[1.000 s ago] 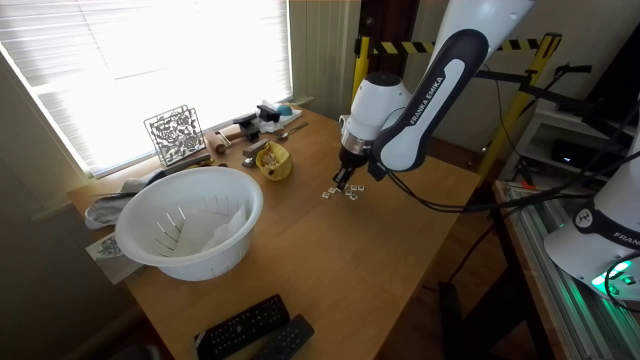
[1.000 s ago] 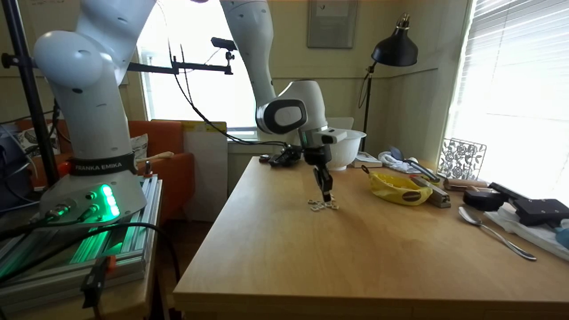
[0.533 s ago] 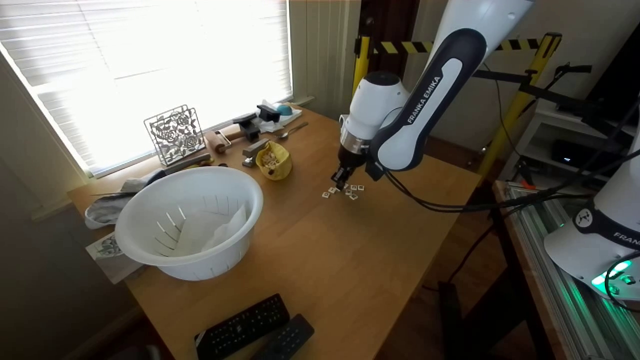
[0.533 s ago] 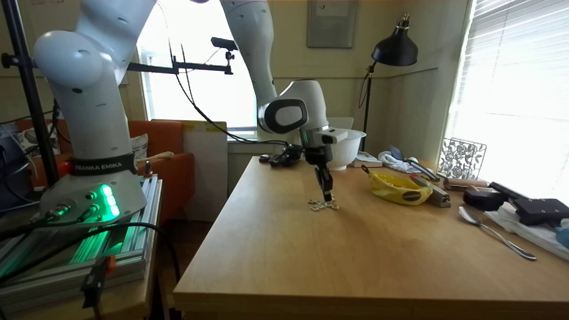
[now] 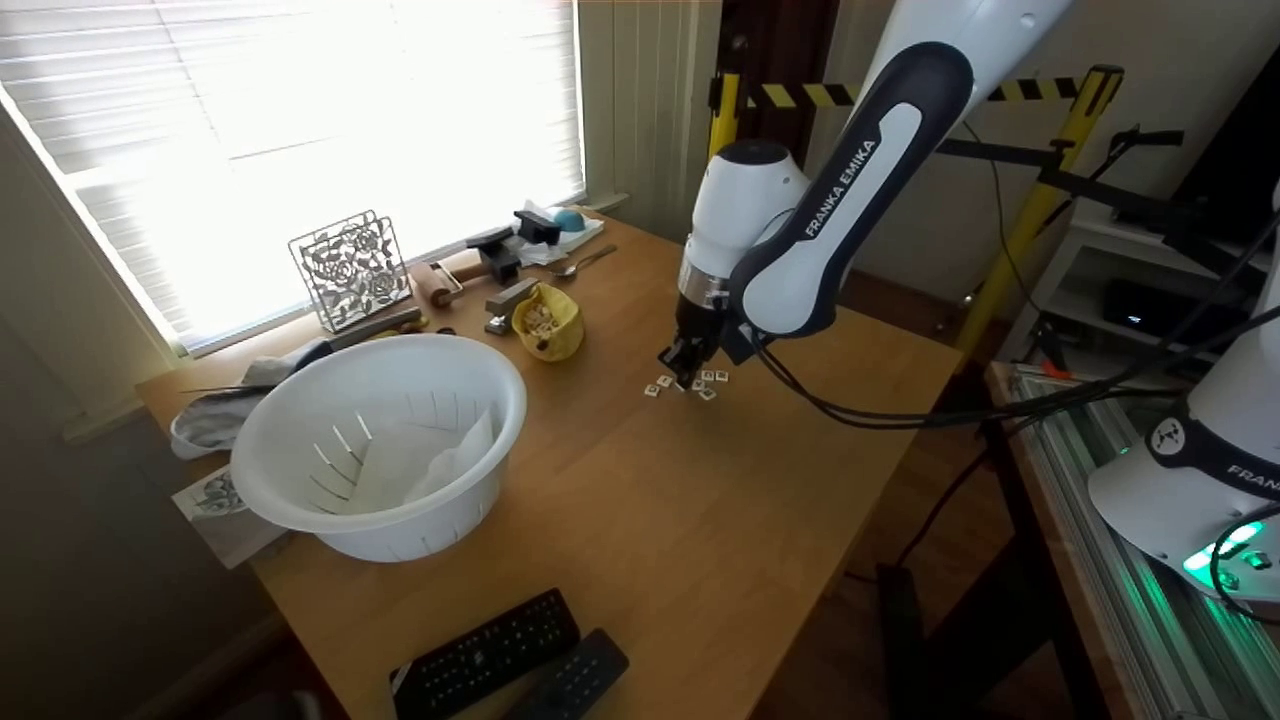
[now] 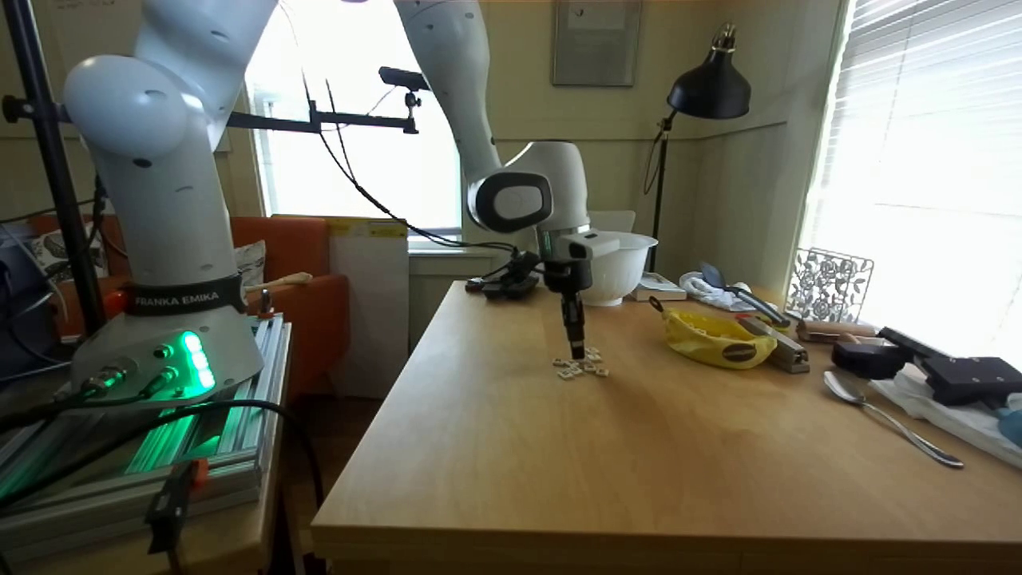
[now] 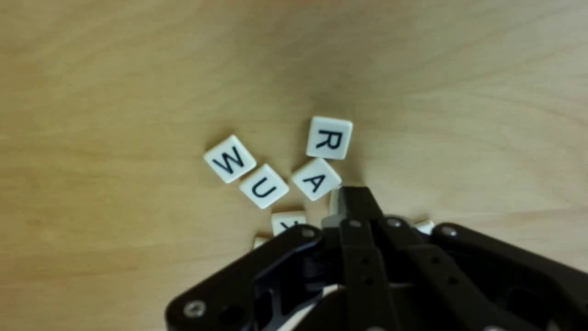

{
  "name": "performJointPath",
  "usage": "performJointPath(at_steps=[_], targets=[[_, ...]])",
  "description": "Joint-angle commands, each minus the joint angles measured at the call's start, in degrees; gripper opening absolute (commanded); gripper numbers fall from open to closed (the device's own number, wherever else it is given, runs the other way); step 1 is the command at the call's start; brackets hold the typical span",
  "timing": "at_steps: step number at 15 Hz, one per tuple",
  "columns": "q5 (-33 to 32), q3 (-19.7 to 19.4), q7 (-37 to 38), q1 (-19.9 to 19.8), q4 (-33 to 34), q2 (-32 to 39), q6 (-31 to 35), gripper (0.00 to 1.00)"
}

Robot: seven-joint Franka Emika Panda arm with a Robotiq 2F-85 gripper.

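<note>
Several small white letter tiles lie loose on the wooden table. In the wrist view, tile W (image 7: 229, 158), tile U (image 7: 264, 186), tile A (image 7: 317, 179) and tile R (image 7: 329, 138) lie face up. A tile reading like K (image 7: 285, 219) is partly covered by my gripper. My black gripper (image 7: 360, 197) looks shut, its tip beside tile A. A pale edge (image 7: 334, 200) shows against the fingertip; I cannot tell whether it is held. In both exterior views the gripper (image 5: 684, 382) (image 6: 577, 351) points down just above the tile cluster (image 5: 708, 393) (image 6: 568, 371).
A yellow banana-shaped pouch (image 5: 553, 325) with pale pieces inside and a stapler (image 6: 786, 347) stand toward the window. A large white bowl (image 5: 380, 520) stands on the table. Two dark remotes (image 5: 490, 650) lie near an edge. A spoon (image 6: 894, 427) and metal napkin holder (image 6: 830, 283) are near the window.
The gripper has turned about its wrist and shifted slightly sideways over the tiles. The arm has leaned a little with it. The tiles look unmoved.
</note>
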Motion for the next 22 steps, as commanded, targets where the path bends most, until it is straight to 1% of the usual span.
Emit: performJointPath(at_steps=[1,6,10,13,17,22], targets=[[3.5,2.03,2.9,-0.04,0.14,0.66,-2.72,0.0],[6.02,3.78,5.45,-0.01,-0.12,0.17,-4.43,0.0],[6.26,2.74,8.98,0.88,-0.26,-0.2,-5.46,0.0],[7.04,2.99,10.89,0.49,-0.5,-0.62,-6.46,0.0],[8.02,3.12,12.27,0.16,-1.03,-1.99,-6.96,0.0],[7.93,2.45,13.19,0.31,-2.64,-4.46,-5.97,0.0]])
